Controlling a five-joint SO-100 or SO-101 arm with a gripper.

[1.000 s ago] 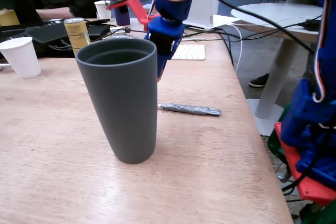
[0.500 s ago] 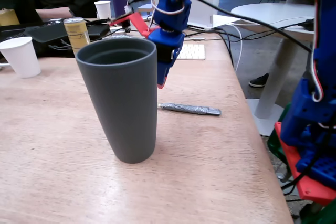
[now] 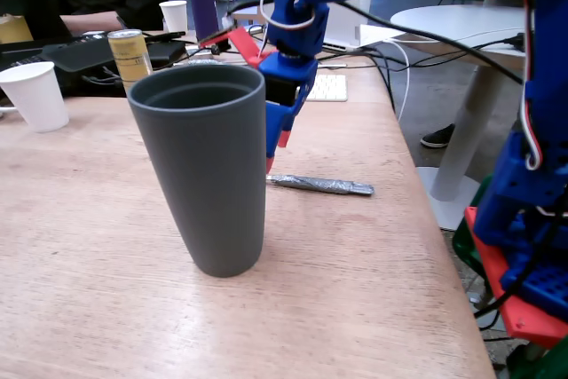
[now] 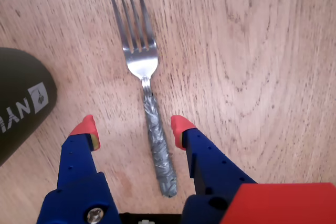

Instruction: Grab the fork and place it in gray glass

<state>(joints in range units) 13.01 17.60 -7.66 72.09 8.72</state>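
Wrist view, left to right: gray glass (image 4: 21, 103) at left edge; gripper (image 4: 134, 129) spread wide and empty, red fingertips (image 4: 84, 128) straddling the fork (image 4: 155, 145) handle without contact. Fork lies flat on the wooden table (image 4: 252, 51), tines pointing away from the wrist. Judged light, stiff, thin; the crinkled foil wrap on the handle should give more grip than the bare metal, so take it mid-handle. Fixed view: fork (image 3: 321, 185) rests just right of the glass (image 3: 206, 166), gripper (image 3: 275, 155) above its near end.
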